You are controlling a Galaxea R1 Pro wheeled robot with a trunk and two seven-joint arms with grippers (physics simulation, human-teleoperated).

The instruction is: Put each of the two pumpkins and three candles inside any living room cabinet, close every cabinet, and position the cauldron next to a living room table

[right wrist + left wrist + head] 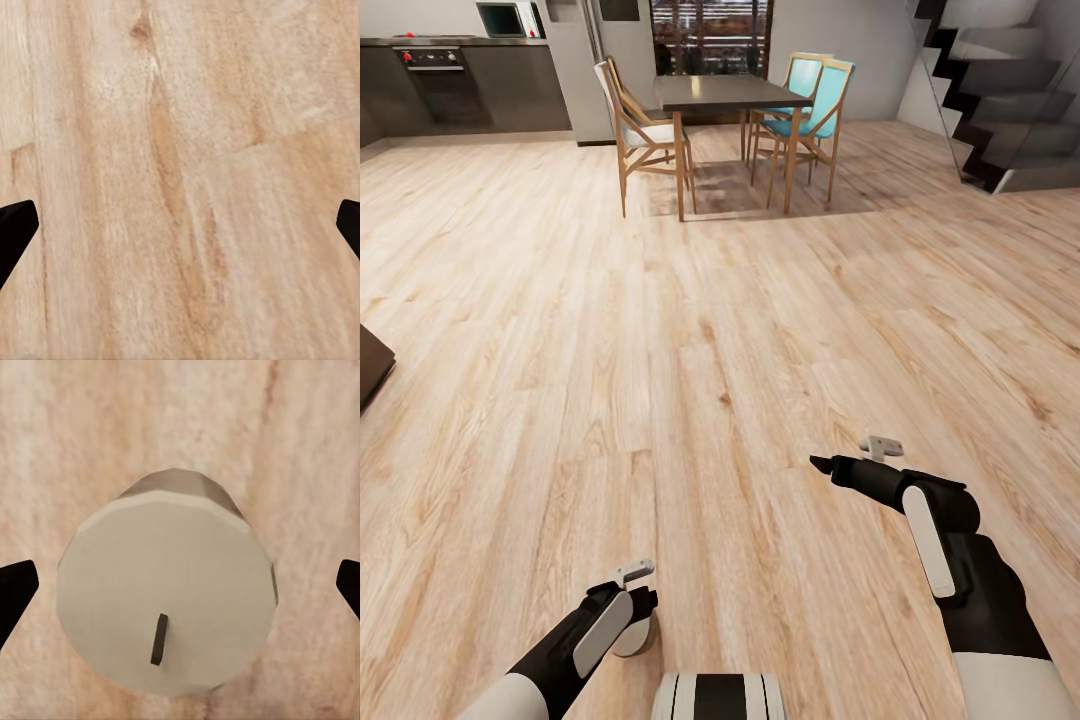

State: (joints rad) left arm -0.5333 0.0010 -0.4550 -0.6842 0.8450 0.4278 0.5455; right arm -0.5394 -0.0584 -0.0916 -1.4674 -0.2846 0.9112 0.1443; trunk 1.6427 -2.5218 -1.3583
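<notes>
While I look down over both arms from the head view, the floor point(690, 360) of light wood planks fills the near field. My left gripper point(632, 612) hangs low at the lower left, pointing down, and a candle point(634, 636) shows just under it. Through the left wrist view the candle point(166, 600) appears from above: a beige cylinder with a flat top and a short dark wick, standing between the two dark fingertips point(15, 592), which sit at the far edges, apart from its sides. I read the left gripper as spread wide, not closed on the candle. The candle rests on the floor. My right gripper point(822, 464) is held out at the right, above bare planks; the right wrist view shows its fingertips point(16, 229) likewise at the far edges, spread, with only floor point(180, 180) between them. Far ahead stands a dining desk point(722, 93) with chairs point(636, 128) on both sides. A kitchen counter point(450, 45) runs at the upper left, and stairs point(1000, 110) rise at the upper right. A dark corner point(372, 365) of some furniture enters at the left edge.
</notes>
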